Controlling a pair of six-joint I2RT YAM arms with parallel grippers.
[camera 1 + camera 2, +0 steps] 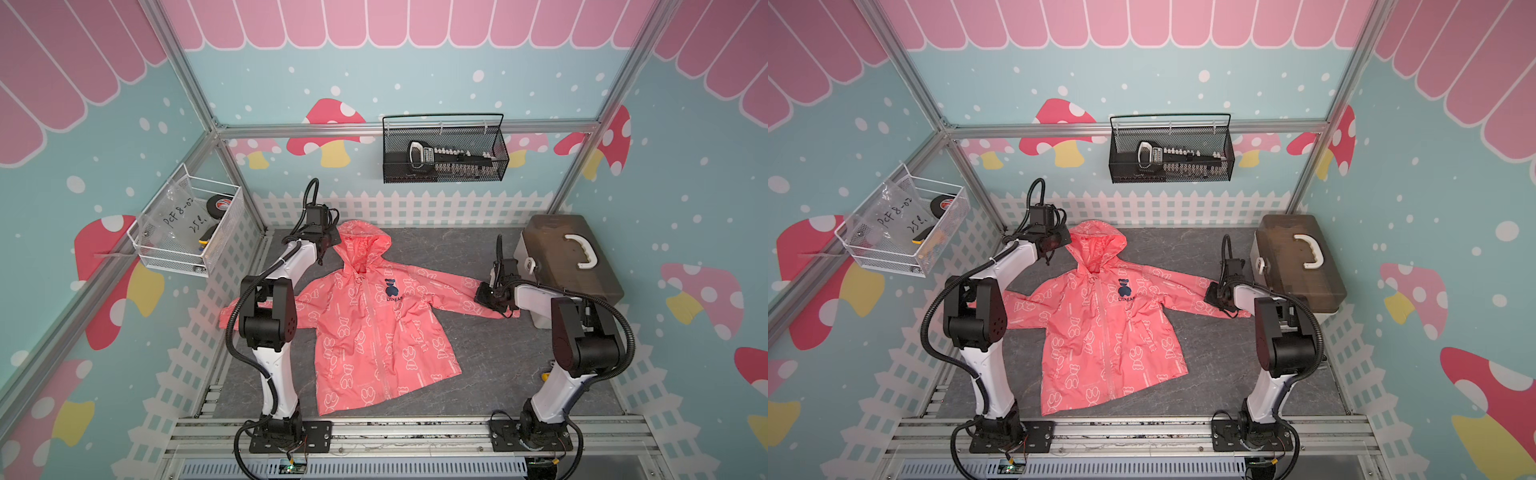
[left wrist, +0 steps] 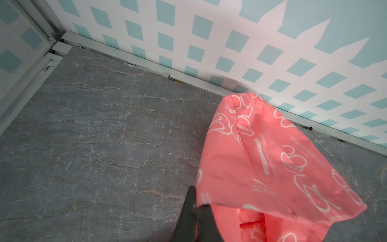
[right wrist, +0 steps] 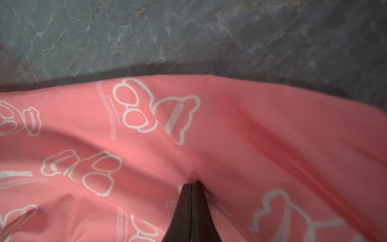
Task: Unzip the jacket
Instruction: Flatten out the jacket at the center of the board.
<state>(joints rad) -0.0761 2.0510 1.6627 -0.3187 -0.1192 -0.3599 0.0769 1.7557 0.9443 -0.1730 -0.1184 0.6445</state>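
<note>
The jacket [image 1: 365, 332] lay flat, front up and zipped, at the centre of the worktop [image 1: 498, 365] in both top views, with its hood [image 1: 361, 243] toward the upper edge of the frame. The left jaws were closed on the hood's rim. The right jaws were pressed fully together on what looked like a thin pinch of sleeve [image 1: 449, 286] at centre right. Neither held the ring pull [image 1: 360, 280]. The slick cloth could slide out of so shallow a pinch. Tugging hood and sleeve apart could also skew the jacket and buckle the zipper line, jamming the slider.
</note>
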